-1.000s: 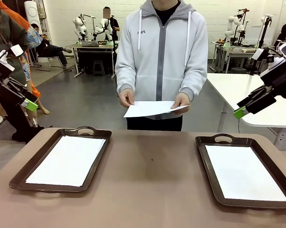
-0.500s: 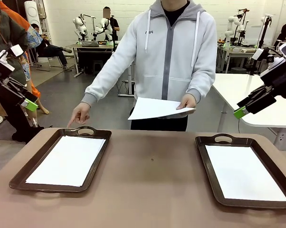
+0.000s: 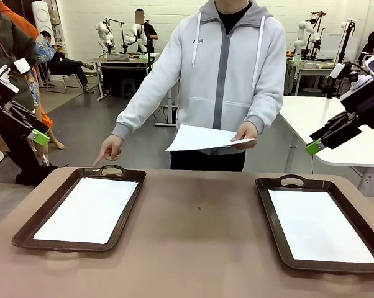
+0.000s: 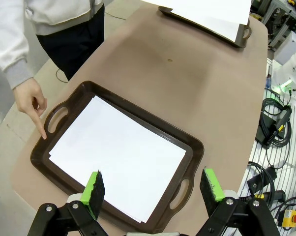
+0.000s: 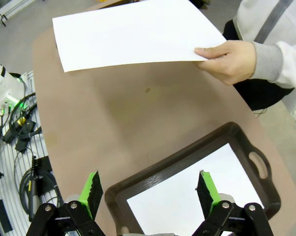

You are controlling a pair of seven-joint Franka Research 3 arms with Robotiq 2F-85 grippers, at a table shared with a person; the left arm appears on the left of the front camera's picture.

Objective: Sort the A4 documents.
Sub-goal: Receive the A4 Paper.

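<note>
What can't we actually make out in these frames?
- How many sheets lie in the left tray or the right tray: front view, stacks too thin to count.
- Whether the person's held paper is one sheet or several: edge too thin in front and right wrist views.
- Right tray's near end: cut off by the right wrist view's bottom edge.

Left hand [image 4: 150,189] and right hand [image 5: 148,194] both hang raised at the table's sides, fingers spread wide
</note>
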